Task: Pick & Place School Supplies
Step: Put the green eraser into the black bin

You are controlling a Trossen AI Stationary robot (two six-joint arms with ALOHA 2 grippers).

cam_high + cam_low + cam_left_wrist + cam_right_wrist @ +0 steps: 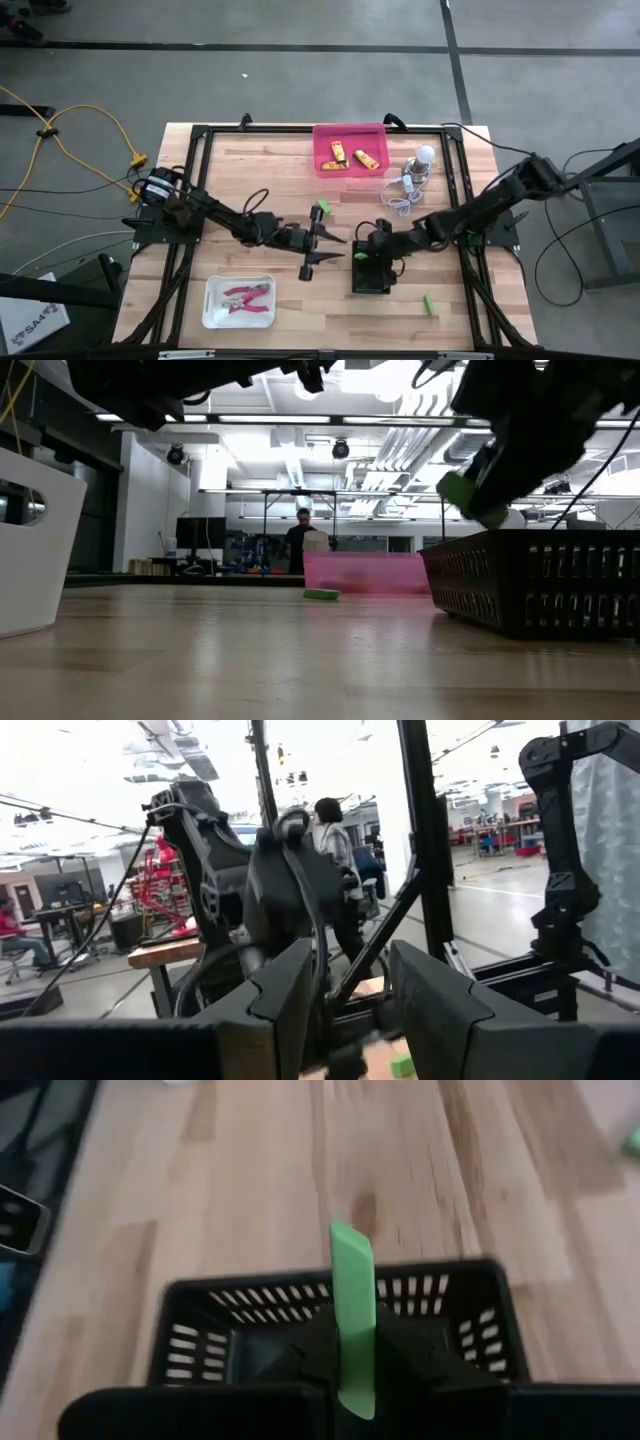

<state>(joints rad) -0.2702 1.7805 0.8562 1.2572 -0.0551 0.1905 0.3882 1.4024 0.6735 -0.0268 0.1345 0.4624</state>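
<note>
The right gripper point(355, 1365) hangs over the black basket point(240, 1320), near the middle of the worktop point(290, 160) toward its front edge, its fingers pinched tight on a green block point(352, 1310) that stands up between them. The risk from here, as I judge it: the block sits nearer the basket's wall than its centre, so on release it could clip the rim and bounce out onto the wood. It is also held low on its length, so it could pivot in the grip.

The left gripper point(322, 249) waits just beside the basket, fingers partly open and holding nothing. It is close enough that a swing by either arm could bring a collision.

Another green block point(321, 209) lies near the worktop's centre, a third point(429, 303) toward the front right corner. The yellow-orange pieces point(351, 156) rest in the pink tray point(322, 135) at the back edge, the pink-handled tools point(248, 298) in the white tray point(212, 316) near the front left corner.

Hard to make out: the basket's floor is hidden behind the gripper, so I cannot tell what it holds.
</note>
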